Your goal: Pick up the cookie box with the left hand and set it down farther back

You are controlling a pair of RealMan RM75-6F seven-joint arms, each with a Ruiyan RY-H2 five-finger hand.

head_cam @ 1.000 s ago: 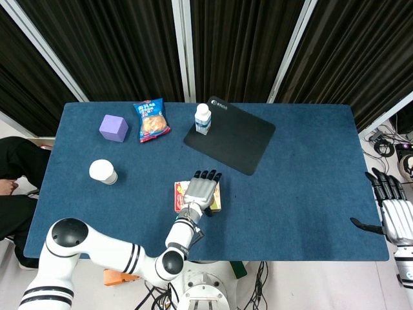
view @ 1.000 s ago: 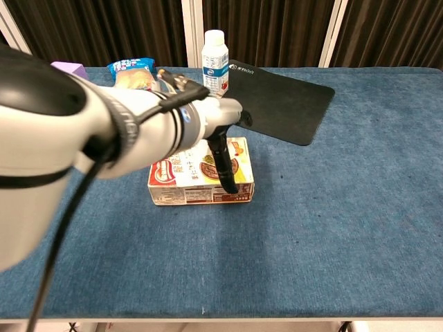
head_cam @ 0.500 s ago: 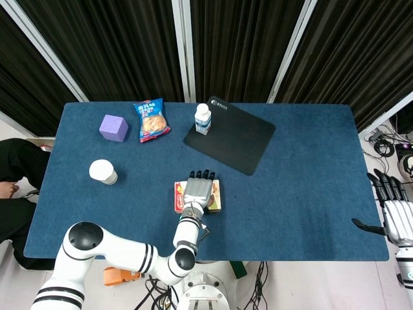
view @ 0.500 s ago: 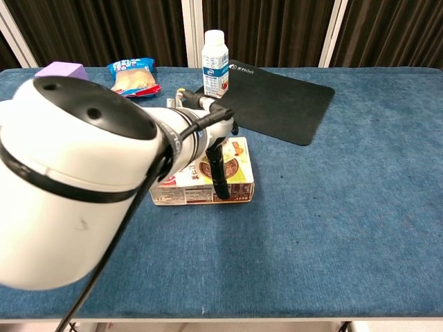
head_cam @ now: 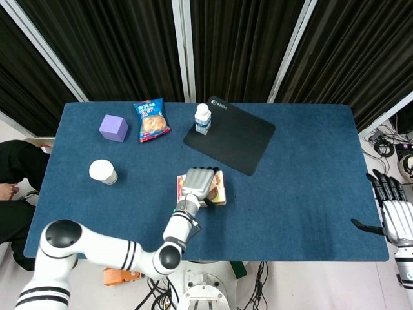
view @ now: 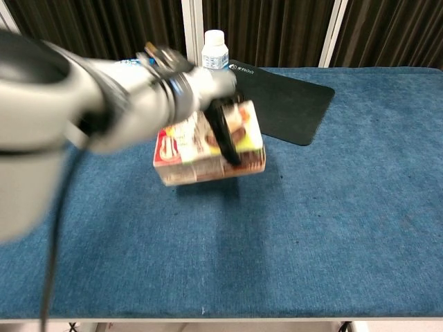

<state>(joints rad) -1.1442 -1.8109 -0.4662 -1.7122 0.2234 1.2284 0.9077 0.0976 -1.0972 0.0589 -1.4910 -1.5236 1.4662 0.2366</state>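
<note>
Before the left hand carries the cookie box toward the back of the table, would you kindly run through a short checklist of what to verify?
1. Left hand grips the cookie box: ok.
2. Box clear of the table: ok, the chest view shows it tilted above its shadow.
3. Grip firmness: cannot tell, the chest view is motion-blurred.
4. Bare cloth behind the box, in front of the black mat and the milk bottle: ok, though the strip is narrow.
5. Right hand out of the way: ok, off the table's right edge.

A blue table (head_cam: 310,174) bears a black mat (head_cam: 231,137), bottle (head_cam: 203,119), snack bag (head_cam: 151,119), purple cube (head_cam: 113,128) and white cup (head_cam: 102,172).
</note>
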